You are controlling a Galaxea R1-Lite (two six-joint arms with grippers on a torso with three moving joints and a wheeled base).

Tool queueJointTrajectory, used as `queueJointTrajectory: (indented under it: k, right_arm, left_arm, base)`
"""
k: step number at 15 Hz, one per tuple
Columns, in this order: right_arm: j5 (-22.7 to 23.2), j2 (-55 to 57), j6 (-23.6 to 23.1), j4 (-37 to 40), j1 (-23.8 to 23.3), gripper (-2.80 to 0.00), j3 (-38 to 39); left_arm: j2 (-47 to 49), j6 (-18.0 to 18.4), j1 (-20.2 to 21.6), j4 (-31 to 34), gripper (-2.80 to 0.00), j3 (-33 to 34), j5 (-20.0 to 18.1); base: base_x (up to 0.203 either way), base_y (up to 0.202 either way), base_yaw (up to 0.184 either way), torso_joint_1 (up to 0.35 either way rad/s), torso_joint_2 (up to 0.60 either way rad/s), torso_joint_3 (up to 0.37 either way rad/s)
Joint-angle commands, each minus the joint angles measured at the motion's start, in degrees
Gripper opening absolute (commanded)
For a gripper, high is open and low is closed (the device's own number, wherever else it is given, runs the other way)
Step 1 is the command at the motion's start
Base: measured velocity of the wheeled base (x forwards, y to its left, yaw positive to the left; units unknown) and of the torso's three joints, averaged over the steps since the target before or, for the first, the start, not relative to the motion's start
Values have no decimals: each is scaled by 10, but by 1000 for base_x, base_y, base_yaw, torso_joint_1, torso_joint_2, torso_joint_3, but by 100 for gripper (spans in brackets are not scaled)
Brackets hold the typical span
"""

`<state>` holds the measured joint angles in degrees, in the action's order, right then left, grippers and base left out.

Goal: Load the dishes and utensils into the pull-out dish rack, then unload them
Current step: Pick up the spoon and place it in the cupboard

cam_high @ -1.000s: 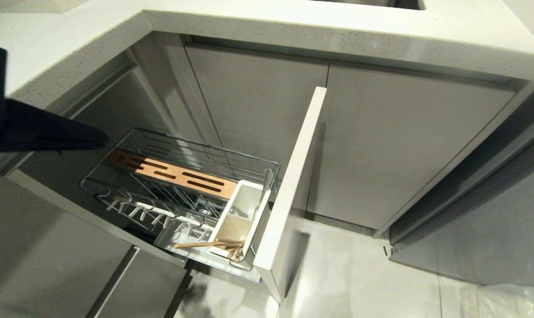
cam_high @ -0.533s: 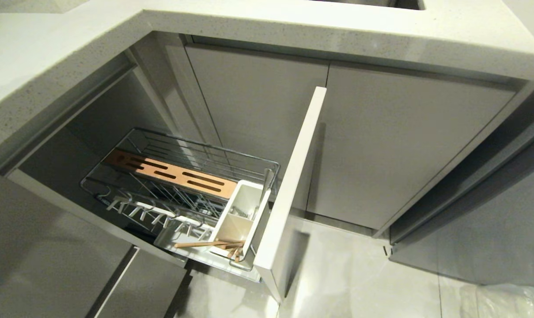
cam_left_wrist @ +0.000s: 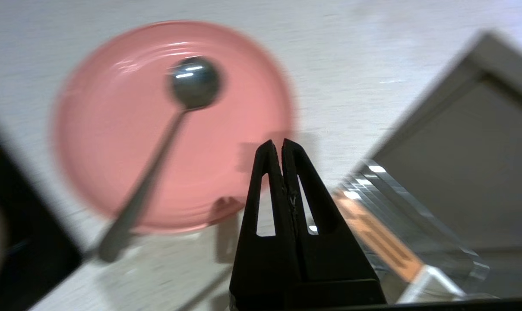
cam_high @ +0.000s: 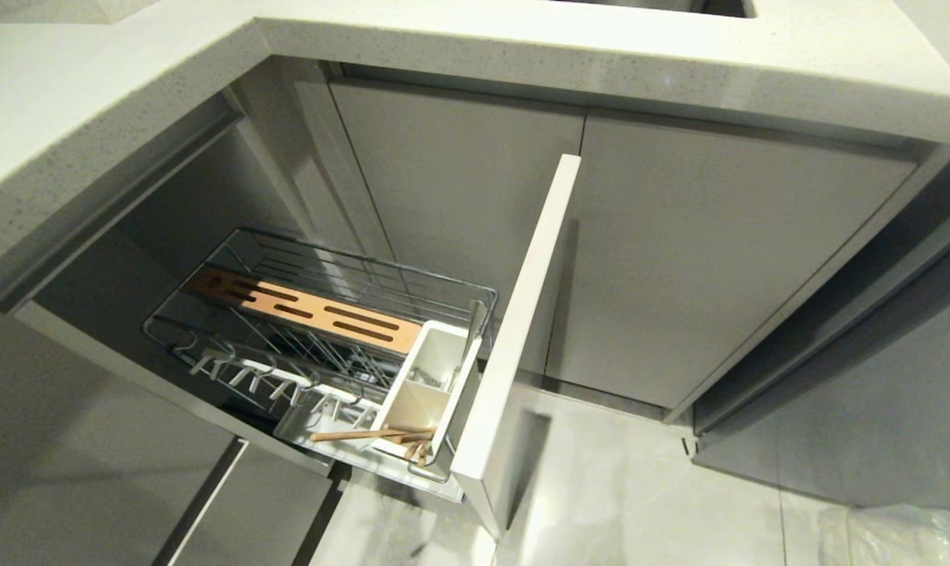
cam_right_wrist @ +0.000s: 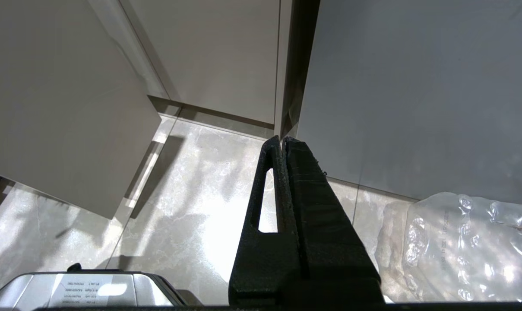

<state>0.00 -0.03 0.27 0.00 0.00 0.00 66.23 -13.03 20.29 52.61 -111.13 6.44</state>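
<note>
**Below the counter: rack pulled out, left gripper over the plate**

Under the pale speckled countertop [cam_high: 475,55], the pull-out dish rack [cam_high: 317,330] stands drawn out from its cabinet, its flat pale front panel [cam_high: 518,346] edge-on to the head camera. Inside the wire basket a slotted wooden strip [cam_high: 302,308] runs lengthwise. A white utensil caddy [cam_high: 431,385] sits at the panel end. The chopsticks [cam_high: 372,434] lie nearly flat at the near end of the caddy, one tip reaching out over its rim. Grey cabinet doors [cam_high: 679,251] close the background, and glossy floor tiles [cam_high: 640,487] lie below. Neither arm appears in the head view.

On the counter, seen from the left wrist, the pink plate [cam_left_wrist: 114,142] lies flat with the metal spoon [cam_left_wrist: 166,142] resting on it; the spoon's bowl sits on the plate and its handle runs out past the rim. The left gripper [cam_left_wrist: 282,144] hovers above the plate's edge with its fingers pressed together, holding nothing. The rack's wooden strip and wire corner show beside it, lower down.

The right gripper [cam_right_wrist: 282,140] hangs over the floor tiles with fingers closed and empty, near a clear plastic bag [cam_right_wrist: 459,246].
</note>
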Motion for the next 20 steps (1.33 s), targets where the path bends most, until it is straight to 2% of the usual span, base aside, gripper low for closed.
queueJointTrajectory:
  k: [1, 3, 5, 9, 11, 12, 13, 14, 15, 20]
  right_arm:
    - [0, 0, 0, 0, 0, -280, 0]
    - [0, 0, 0, 0, 0, -280, 0]
    - [0, 0, 0, 0, 0, -280, 0]
    - [0, 0, 0, 0, 0, -280, 0]
    - [0, 0, 0, 0, 0, -280, 0]
    - [0, 0, 0, 0, 0, -280, 0]
    - [0, 0, 0, 0, 0, -280, 0]
    - [0, 0, 0, 0, 0, -280, 0]
    - [0, 0, 0, 0, 0, -280, 0]
    - [0, 0, 0, 0, 0, -280, 0]
  left_arm:
    - [2, 13, 56, 16, -280, 1, -1]
    - [5, 46, 91, 52, -280, 4, -10]
    - [13, 53, 107, 67, -280, 5, -12]
    - [55, 74, 175, 74, -280, 1, -15]
    - [68, 89, 205, 73, -280, -3, -51]
    - [72, 95, 230, 73, -280, -3, -88]
    - [76, 101, 250, 73, -280, -3, -148]
    - [80, 104, 265, 73, -280, -3, -189]
    - [83, 106, 273, 73, -280, -3, -203]
    - [104, 107, 300, 71, -280, -3, -204]
  base:
    - [0, 0, 0, 0, 0, 0]
    - [0, 0, 0, 0, 0, 0]
    - [0, 0, 0, 0, 0, 0]
    - [0, 0, 0, 0, 0, 0]
    - [0, 0, 0, 0, 0, 0]
    - [0, 0, 0, 0, 0, 0]
    - [0, 0, 0, 0, 0, 0]
    - [0, 0, 0, 0, 0, 0]
    - [0, 0, 0, 0, 0, 0]
    - [0, 0, 0, 0, 0, 0]
